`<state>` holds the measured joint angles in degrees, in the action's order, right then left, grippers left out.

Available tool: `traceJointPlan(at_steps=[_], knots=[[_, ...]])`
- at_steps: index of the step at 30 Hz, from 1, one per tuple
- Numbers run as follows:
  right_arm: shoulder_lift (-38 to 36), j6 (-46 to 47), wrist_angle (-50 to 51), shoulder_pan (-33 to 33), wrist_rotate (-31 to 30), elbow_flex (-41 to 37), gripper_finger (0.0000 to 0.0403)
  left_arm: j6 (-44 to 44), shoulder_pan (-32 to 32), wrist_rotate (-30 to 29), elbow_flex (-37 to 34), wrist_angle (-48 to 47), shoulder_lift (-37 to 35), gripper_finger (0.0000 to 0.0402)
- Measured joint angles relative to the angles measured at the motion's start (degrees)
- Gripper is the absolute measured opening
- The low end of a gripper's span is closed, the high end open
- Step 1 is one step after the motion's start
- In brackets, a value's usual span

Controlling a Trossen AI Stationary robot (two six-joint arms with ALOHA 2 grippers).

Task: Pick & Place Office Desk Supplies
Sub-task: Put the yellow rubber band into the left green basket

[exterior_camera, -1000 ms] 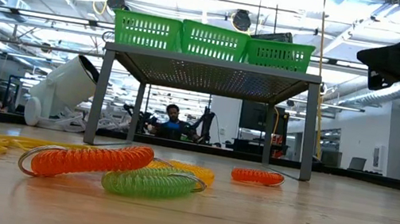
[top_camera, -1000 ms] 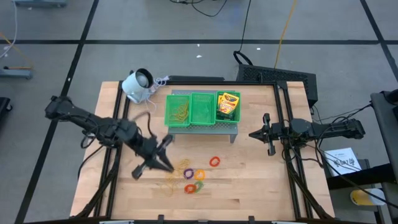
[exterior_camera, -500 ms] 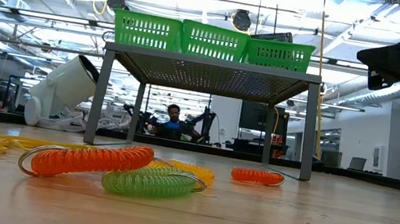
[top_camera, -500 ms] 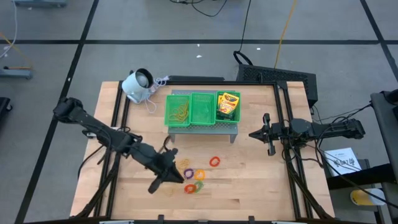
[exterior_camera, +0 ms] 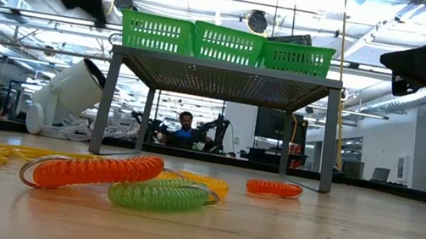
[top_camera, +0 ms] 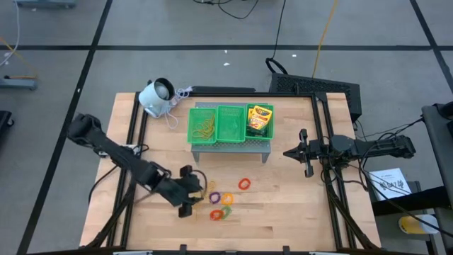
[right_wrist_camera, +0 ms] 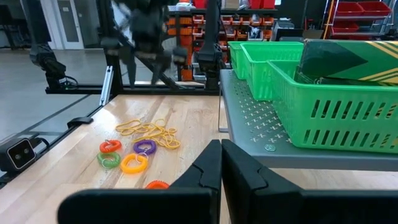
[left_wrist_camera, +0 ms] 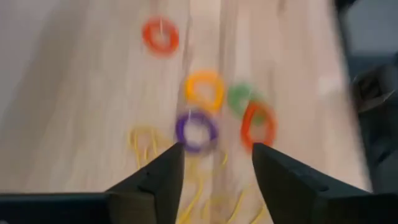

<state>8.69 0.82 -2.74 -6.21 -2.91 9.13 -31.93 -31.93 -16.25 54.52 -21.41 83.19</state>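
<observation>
Open left pincer (left_wrist_camera: 214, 163) above the purple ring (left_wrist_camera: 196, 131) and rubber bands (left_wrist_camera: 148, 144).

The purple ring (left_wrist_camera: 196, 131) and rubber bands (left_wrist_camera: 149, 142) show blurred in the left wrist view.

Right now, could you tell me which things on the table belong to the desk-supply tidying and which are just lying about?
Part of the job:
- crayon box in the tray
- rubber bands on the table
- purple ring
- orange ring
- green ring
- red rings

Lying about:
- white camera-like device
- green tray, the drop-off
</observation>
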Motion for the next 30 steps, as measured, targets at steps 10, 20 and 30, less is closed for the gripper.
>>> traceJointPlan(at_steps=[10,20,30], knots=[[0.0,0.0,0.0,0.0,0.0,0.0,0.0,0.9,0.4,1.2,0.0,0.3,10.6,0.0218],[0.0,0.0,0.0,0.0,0.0,0.0,0.0,-0.1,0.5,7.7,0.0,1.8,18.0,0.0218],[0.0,0.0,0.0,0.0,0.0,0.0,0.0,1.8,0.4,7.8,0.2,3.5,20.4,0.0218]])
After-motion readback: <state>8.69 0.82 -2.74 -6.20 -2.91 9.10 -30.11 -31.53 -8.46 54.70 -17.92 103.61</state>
